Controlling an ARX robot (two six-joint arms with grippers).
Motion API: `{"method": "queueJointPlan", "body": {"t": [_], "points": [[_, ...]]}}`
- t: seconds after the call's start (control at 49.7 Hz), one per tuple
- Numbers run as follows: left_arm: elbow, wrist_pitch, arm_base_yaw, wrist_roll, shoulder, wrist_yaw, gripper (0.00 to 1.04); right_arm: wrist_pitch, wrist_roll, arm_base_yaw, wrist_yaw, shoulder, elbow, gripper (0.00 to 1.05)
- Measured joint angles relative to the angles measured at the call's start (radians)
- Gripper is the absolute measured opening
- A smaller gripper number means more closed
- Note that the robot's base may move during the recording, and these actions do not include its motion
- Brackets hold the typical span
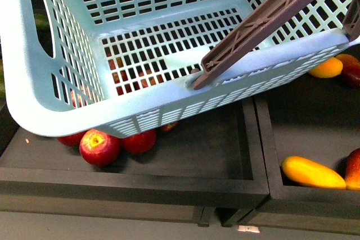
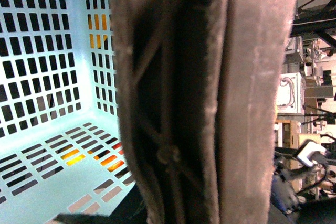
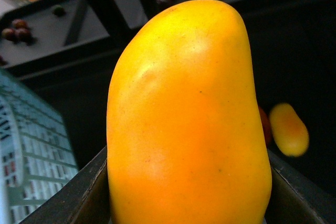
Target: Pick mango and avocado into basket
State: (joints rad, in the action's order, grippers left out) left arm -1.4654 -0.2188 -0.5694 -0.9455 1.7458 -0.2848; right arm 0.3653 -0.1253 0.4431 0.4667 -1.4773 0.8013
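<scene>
The light teal basket [image 1: 67, 111] fills the front view, held tilted above the dark fruit bins, and nothing lies in it. Its brown-grey handle [image 1: 270, 21] crosses the upper right. My left gripper is shut on that handle [image 2: 210, 98], which fills the left wrist view; the jaws themselves are hidden. My right gripper [image 3: 189, 213] is shut on the mango [image 3: 184, 124], a yellow-orange fruit that fills the right wrist view; the basket's side [image 3: 26, 150] shows beside it. Neither arm shows in the front view. The avocado is in a bin at the upper left of the right wrist view.
Red apples [image 1: 100, 146] lie in the dark bin [image 1: 214, 155] under the basket. Another yellow mango [image 1: 312, 172] and dark red ones [image 1: 353, 167] lie in the right bin, with one more yellow mango [image 1: 326, 68] behind. A divider wall [image 1: 261, 139] separates the bins.
</scene>
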Motion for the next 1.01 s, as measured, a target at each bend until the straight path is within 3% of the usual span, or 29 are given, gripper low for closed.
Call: {"method": "queueJointPlan", "body": {"t": [0.382, 0.704, 1.006], "points": [[0.0, 0.0, 0.0, 0.002, -0.001, -0.001, 0.15, -0.012, -0.047, -0.254, 0.019, 0.181, -0.047, 0.64], [0.0, 0.0, 0.0, 0.003, -0.001, 0.003, 0.15, 0.016, -0.038, -0.461, -0.039, 0.166, -0.047, 0.64], [0.0, 0.0, 0.0, 0.004, -0.001, 0.001, 0.15, 0.035, -0.005, -0.585, -0.083, 0.08, -0.041, 0.64]]}}
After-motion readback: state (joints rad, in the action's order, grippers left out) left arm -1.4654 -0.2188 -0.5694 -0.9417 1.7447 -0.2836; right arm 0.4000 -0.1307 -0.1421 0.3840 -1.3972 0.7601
